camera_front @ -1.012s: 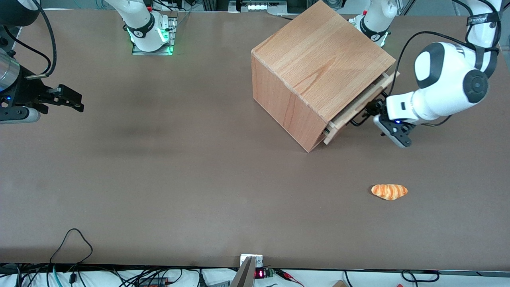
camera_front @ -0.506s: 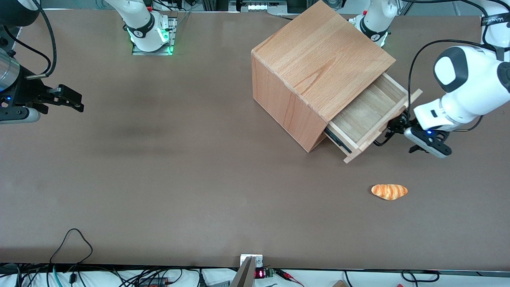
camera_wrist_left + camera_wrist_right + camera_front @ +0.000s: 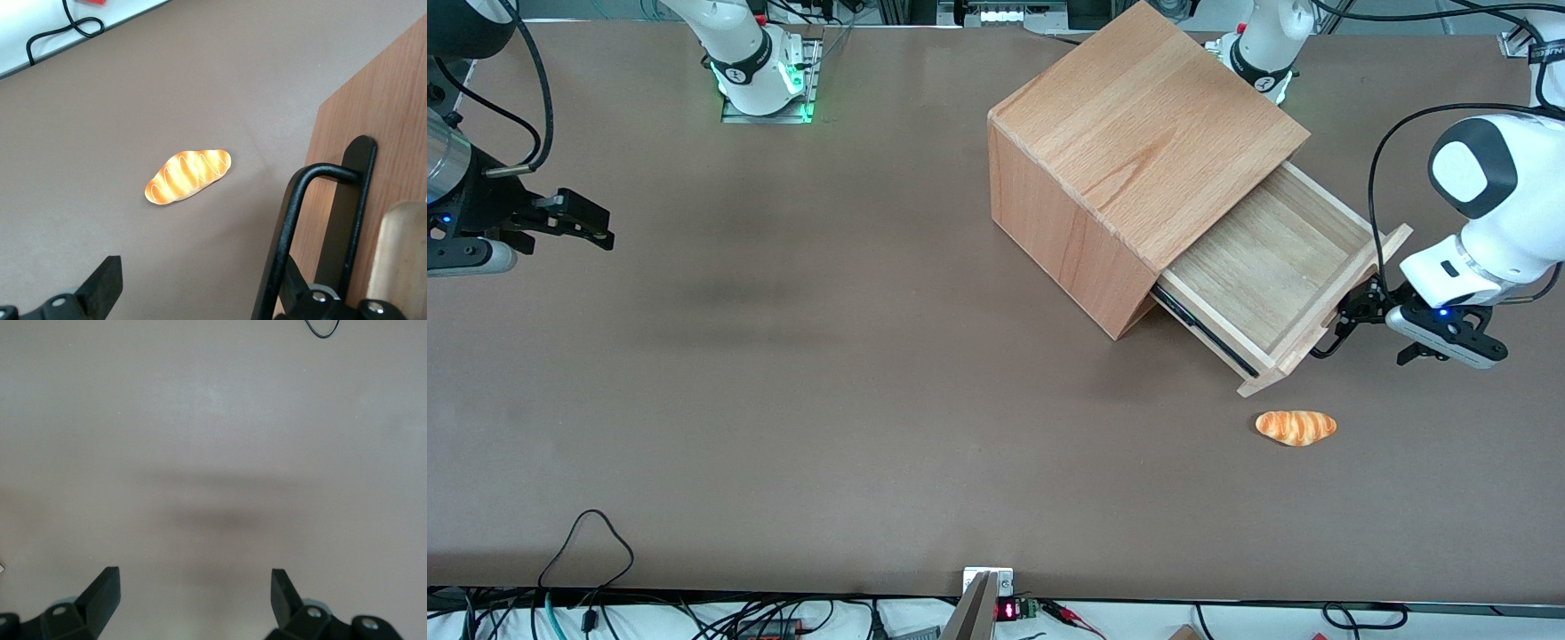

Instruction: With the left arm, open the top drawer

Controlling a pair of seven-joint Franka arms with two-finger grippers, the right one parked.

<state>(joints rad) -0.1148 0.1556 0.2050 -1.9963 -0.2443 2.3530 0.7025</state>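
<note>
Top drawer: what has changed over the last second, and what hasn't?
The top drawer went from nearly shut to pulled far out of the wooden casing, drawn toward the working arm's end. The left arm's gripper travelled with it at the black handle. Casing and bread roll stayed put.

The left arm (image 3: 1507, 222) is glossy white with rounded, bulging segments. One joint shows a white oval panel ringed in dark grey (image 3: 1476, 164). A thin black cable (image 3: 1375, 178) loops along the arm. Its wrist block is white with a small dark slot, and a blue light (image 3: 1442, 311) glows on the grey and black housing under it. The black gripper (image 3: 1356, 316), just beside the top drawer (image 3: 1272, 267) front at the working arm's end of the table, has wedge-shaped matte fingers (image 3: 103, 283) set wide apart, with silver screws at their bases.
</note>
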